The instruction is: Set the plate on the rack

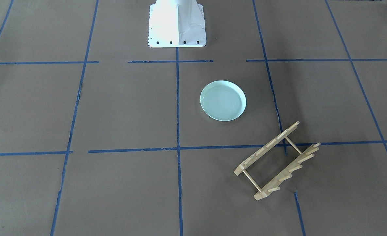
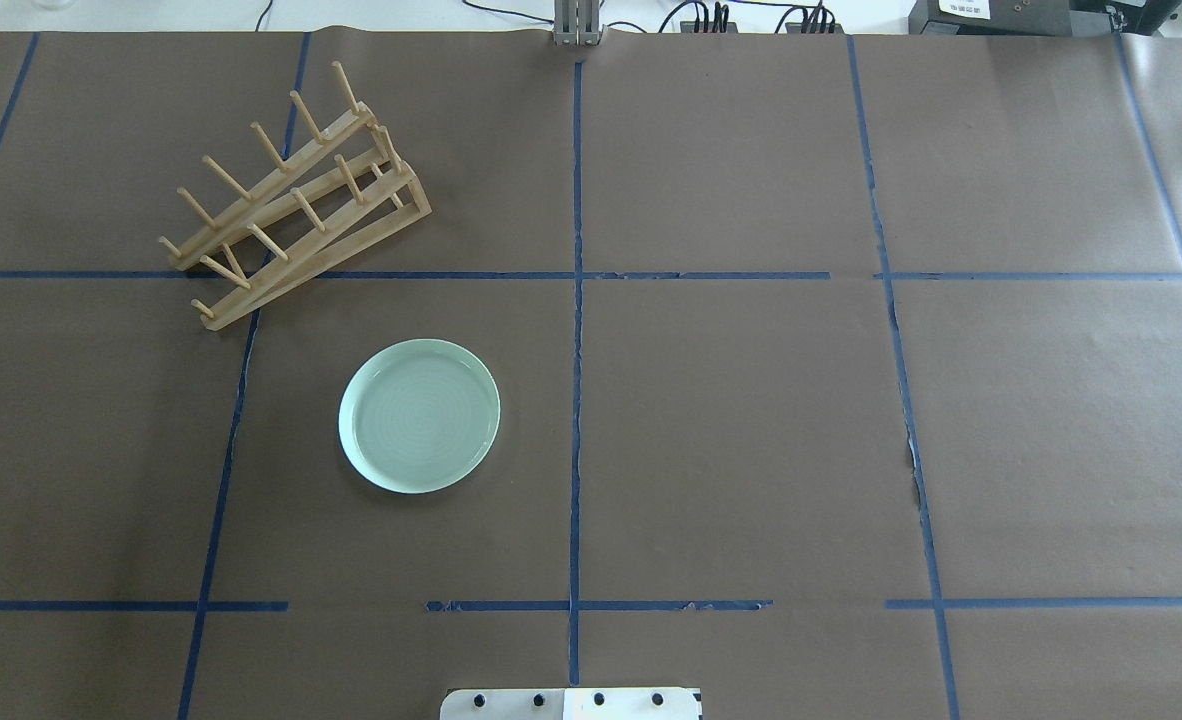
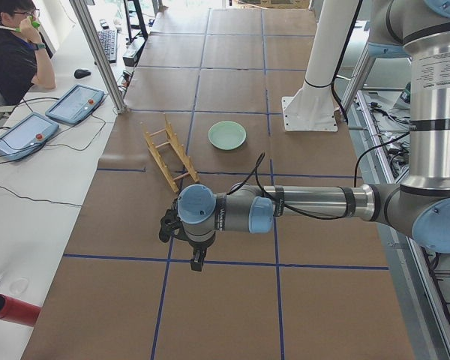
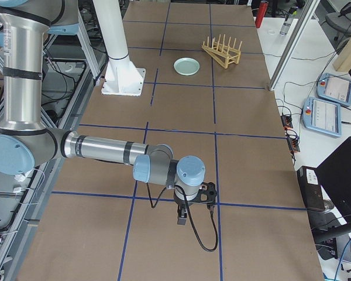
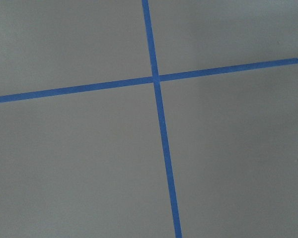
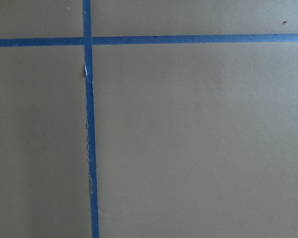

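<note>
Farthest left, beyond the overhead view's edge, the left arm point(image 3: 315, 202) reaches out low and level over the table point(image 2: 751, 450). The left gripper point(image 3: 198, 261) points straight down above a crossing of blue tape point(image 5: 156, 78). It shows only in the side view, so I cannot tell whether its jaws are apart or together. Its wrist camera looks down on brown paper and the tape cross.

Next comes the rack point(image 2: 351, 243), in the far left part of the overhead view. It stands on its two rails with the pegs upright and sits skewed to the tape grid, across one of the tape crossings. It holds nothing.

To its right and nearer the robot lies the plate point(image 2: 419, 416). It rests flat on the paper with its rim up, inside one tape square, near the rack but not touching it. No gripper is near either thing.

At the centre, on the near edge, stands the white robot base point(image 2: 571, 703).

Farthest right, the right arm point(image 4: 99, 147) also stretches low over the table, well apart from the plate point(image 4: 186, 66) and the rack point(image 4: 221, 51). The right gripper point(image 4: 182, 218) hangs downward close to a tape line. Here too only a side view shows it, so I cannot tell how its jaws stand. Its wrist camera sees paper and crossing tape.
</note>
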You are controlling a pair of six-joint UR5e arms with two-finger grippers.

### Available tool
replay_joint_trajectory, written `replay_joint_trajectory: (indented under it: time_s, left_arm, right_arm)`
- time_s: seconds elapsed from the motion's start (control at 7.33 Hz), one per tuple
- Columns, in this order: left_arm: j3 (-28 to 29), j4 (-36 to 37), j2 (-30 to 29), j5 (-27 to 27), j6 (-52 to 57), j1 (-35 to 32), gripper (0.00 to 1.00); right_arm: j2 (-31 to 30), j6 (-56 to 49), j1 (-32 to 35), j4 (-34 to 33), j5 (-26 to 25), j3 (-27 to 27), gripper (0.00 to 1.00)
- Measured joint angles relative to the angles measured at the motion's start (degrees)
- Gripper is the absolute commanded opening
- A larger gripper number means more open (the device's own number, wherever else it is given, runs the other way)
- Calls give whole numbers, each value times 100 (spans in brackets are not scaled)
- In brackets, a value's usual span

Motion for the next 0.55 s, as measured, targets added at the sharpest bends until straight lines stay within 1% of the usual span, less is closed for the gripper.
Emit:
replay_joint_trajectory:
  time_s: [0.55]
  left_arm:
    - [-23,-15,-40,-30,-1,6,100]
  right_arm:
    - [0,0,0,0,0,0,100]
